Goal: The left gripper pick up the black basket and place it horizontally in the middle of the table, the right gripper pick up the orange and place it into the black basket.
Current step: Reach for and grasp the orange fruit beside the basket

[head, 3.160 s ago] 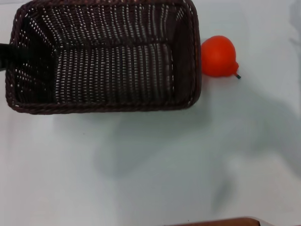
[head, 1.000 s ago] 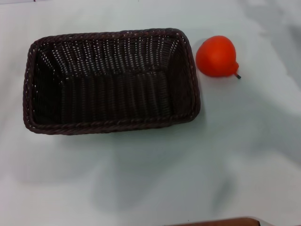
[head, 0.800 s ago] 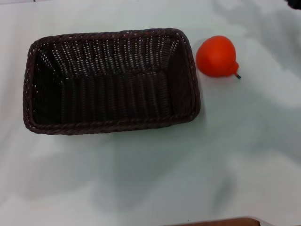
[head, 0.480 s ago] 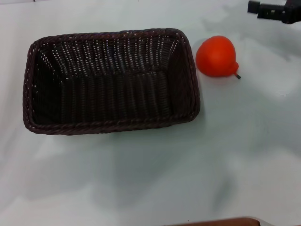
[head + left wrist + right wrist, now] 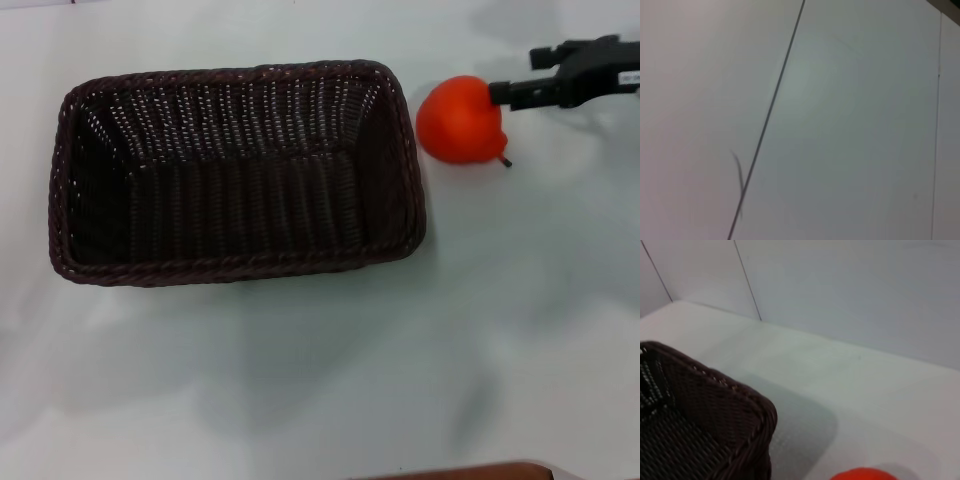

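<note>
White table (image 5: 320,380): orange (image 5: 458,120) under right gripper (image 5: 513,74), fingers spread apart.

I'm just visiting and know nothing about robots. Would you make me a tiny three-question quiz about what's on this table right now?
1. True or false: the orange already lies inside the black basket.
2. Which gripper shows in the head view? A) the left gripper B) the right gripper C) both
3. Fill in: the basket sits on the table with its long side running left to ____.

Key
1. False. The orange rests on the table just outside the basket's right end, and the basket is empty.
2. B. It reaches in from the right, its fingertips at the orange's upper right side.
3. Right.
</note>
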You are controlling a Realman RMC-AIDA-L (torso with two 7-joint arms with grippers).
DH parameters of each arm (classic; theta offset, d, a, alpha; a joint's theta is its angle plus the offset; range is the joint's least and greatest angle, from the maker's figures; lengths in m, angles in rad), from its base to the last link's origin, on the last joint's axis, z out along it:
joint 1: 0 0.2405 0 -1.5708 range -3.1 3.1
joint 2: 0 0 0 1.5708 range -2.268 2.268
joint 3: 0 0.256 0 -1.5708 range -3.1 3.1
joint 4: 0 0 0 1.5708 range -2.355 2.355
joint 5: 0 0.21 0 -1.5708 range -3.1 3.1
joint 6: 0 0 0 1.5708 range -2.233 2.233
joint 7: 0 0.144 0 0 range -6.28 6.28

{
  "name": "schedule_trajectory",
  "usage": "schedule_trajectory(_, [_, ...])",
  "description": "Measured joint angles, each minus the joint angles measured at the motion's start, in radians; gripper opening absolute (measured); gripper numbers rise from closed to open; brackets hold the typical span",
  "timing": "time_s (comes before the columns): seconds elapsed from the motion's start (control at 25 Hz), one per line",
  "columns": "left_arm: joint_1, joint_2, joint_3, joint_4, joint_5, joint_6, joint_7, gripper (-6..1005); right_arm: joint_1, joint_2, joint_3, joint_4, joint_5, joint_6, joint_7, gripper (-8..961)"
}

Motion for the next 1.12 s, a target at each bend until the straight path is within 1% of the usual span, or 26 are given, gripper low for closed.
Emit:
schedule_trajectory(0.12, [-0.008,0.001,0.006,-0.003,0.000,-0.001,0.000,671,0.010,0.025,-0.006,0.019,-0.038,0.046,-0.007,947])
schedule_trajectory(0.2, [-0.015,0.002,0.010,-0.004,0.000,-0.004,0.000,670,0.009,0.036,-0.024,0.037,-0.053,0.093,-0.011,947])
schedule_trajectory(0.28, [-0.021,0.002,0.010,-0.006,0.000,-0.010,-0.001,670,0.011,0.037,-0.040,0.075,-0.057,0.133,-0.015,946])
schedule_trajectory(0.48, [-0.028,0.002,0.013,-0.007,0.000,-0.013,-0.004,668,0.029,0.034,-0.049,0.166,-0.057,0.202,-0.055,905])
schedule_trajectory(0.6, [-0.029,0.002,0.022,-0.007,0.001,-0.013,-0.005,667,0.039,0.033,-0.051,0.204,-0.056,0.231,-0.060,812])
schedule_trajectory(0.72, [-0.030,0.002,0.023,-0.007,0.001,-0.016,-0.006,666,0.040,0.033,-0.047,0.214,-0.045,0.240,-0.069,720])
schedule_trajectory(1.12, [-0.032,0.002,0.023,-0.007,-0.003,-0.027,-0.006,663,0.023,0.029,-0.043,0.218,0.031,0.235,-0.118,482])
